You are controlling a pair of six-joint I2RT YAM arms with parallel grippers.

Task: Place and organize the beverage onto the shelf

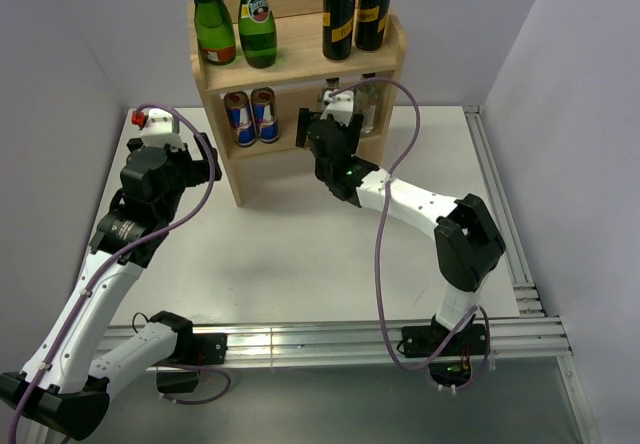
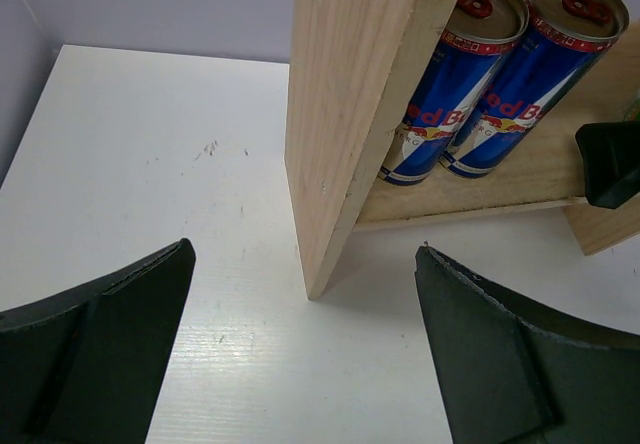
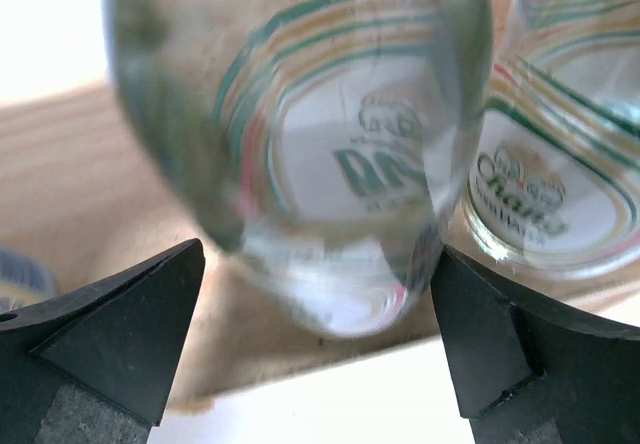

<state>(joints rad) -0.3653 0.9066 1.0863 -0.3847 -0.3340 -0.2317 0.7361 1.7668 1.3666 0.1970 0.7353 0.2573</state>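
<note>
The light wood shelf (image 1: 300,64) stands at the back of the table. Its top board holds two green bottles (image 1: 213,19) and two black cans (image 1: 339,16). Two blue Red Bull cans (image 1: 250,116) stand on the lower board, also in the left wrist view (image 2: 450,84). My right gripper (image 1: 323,129) reaches into the lower tier, open around a clear glass bottle (image 3: 320,144), with a gap on its left side. A second clear bottle (image 3: 560,184) stands just to the right. My left gripper (image 1: 205,154) is open and empty beside the shelf's left side panel (image 2: 350,114).
The white table (image 1: 300,254) spreads in front of the shelf. A metal rail (image 1: 350,339) runs along the near edge and another along the right edge (image 1: 495,194). The right arm's cable (image 1: 385,264) loops over the table. A finger of the right gripper shows in the left wrist view (image 2: 610,164).
</note>
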